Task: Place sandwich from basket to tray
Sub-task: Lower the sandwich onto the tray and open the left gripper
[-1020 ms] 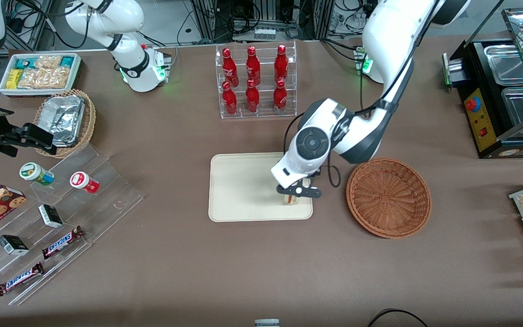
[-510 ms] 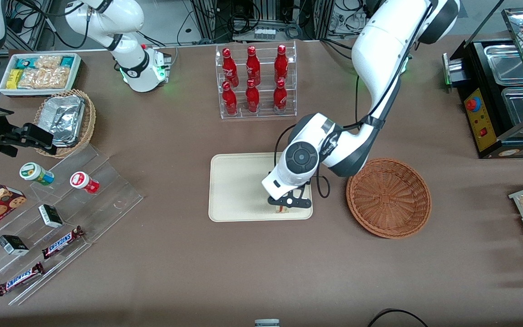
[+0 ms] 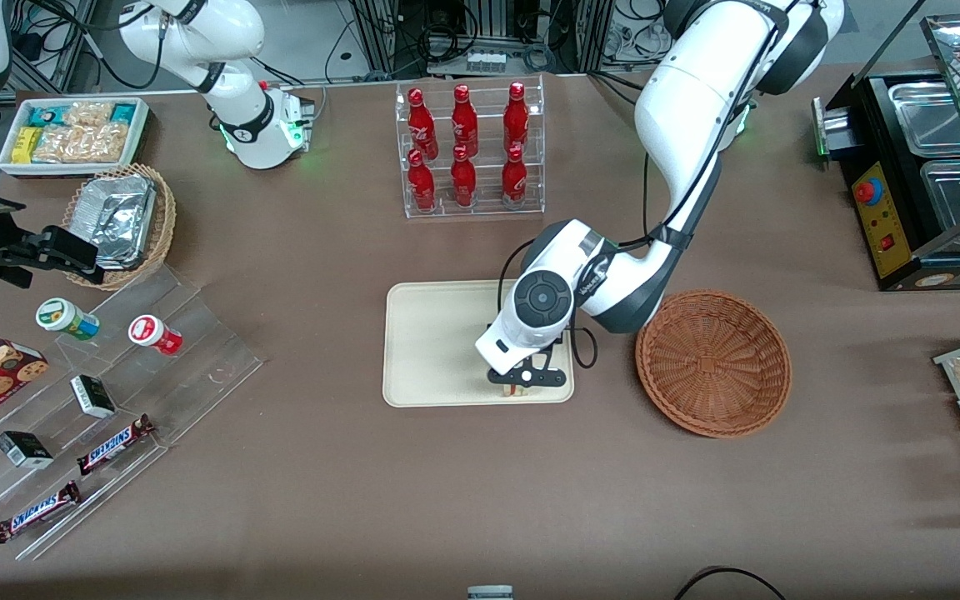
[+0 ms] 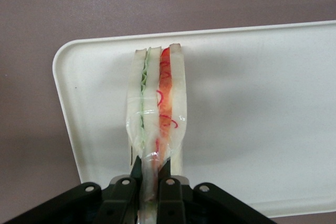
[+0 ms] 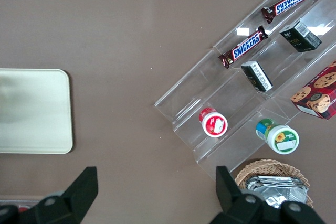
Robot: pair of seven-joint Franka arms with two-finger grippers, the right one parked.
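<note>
Over the tray's corner nearest the front camera and nearest the basket, the hand (image 3: 524, 384) hangs low, clenched on the sandwich (image 4: 156, 114). The wrist view shows both fingers (image 4: 166, 174) pinching the clear wrap at one end of the wedge, with the rest of the wedge standing out over the tray (image 4: 252, 108).

Position of the task's thing: the sandwich is held above the cream-white tray, inside its rim and close to the rounded corner. Whether its lower edge touches the tray surface cannot be told. In the front view only a sliver of it shows below the fingers, at about 6 o'clock from the arm's wrist housing.

Orientation: in the wrist view the long axis runs from 6 o'clock at the fingers to 12 o'clock at the free end. The cut edge faces the camera, with the green filling layer beside the red-orange layer between the white bread slices.

Step in hand, as judged: set-down and release. To do it well, lower until the wedge rests on the tray before letting go, then part the fingers squarely so the wrap does not cling and drag. The wedge is narrow and held on edge, so it may tip onto a flat face when freed; nudging it toward the tray's centre first would keep it off the rim.

The wicker basket (image 3: 713, 362) sits on the desk (image 3: 480, 500) at 3 o'clock from the tray, just beside it, with nothing in it.
</note>
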